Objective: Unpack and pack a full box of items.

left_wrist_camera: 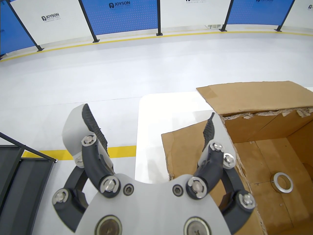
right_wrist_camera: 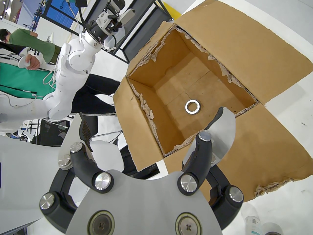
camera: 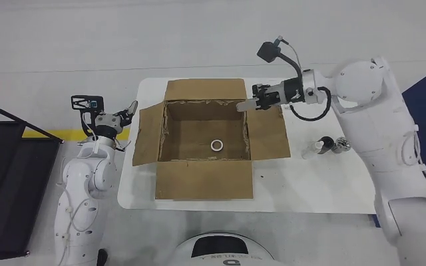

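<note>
On white table [camera: 313,193], open cardboard box [camera: 203,183] being shown, metal ring [camera: 217,144] lying flat on its floor. Right gripper [camera: 243,105] being held, jaws spread, at far right corner; left gripper [camera: 132,108], jaws spread, off table's left edge. Risk: thin ring being pinched poorly, slipping free.

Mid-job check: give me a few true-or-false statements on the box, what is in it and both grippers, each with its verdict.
1. The box is open, with its four flaps folded outward. True.
2. Several items are piled inside the box. False: a single metal ring lies on its floor.
3. The right gripper is shut on the ring. False: it is open and empty, above the box's edge on its own side.
4. The left gripper is open and holds nothing. True.
5. Two bottles are on the table outside the box, on the right arm's side. True.
</note>
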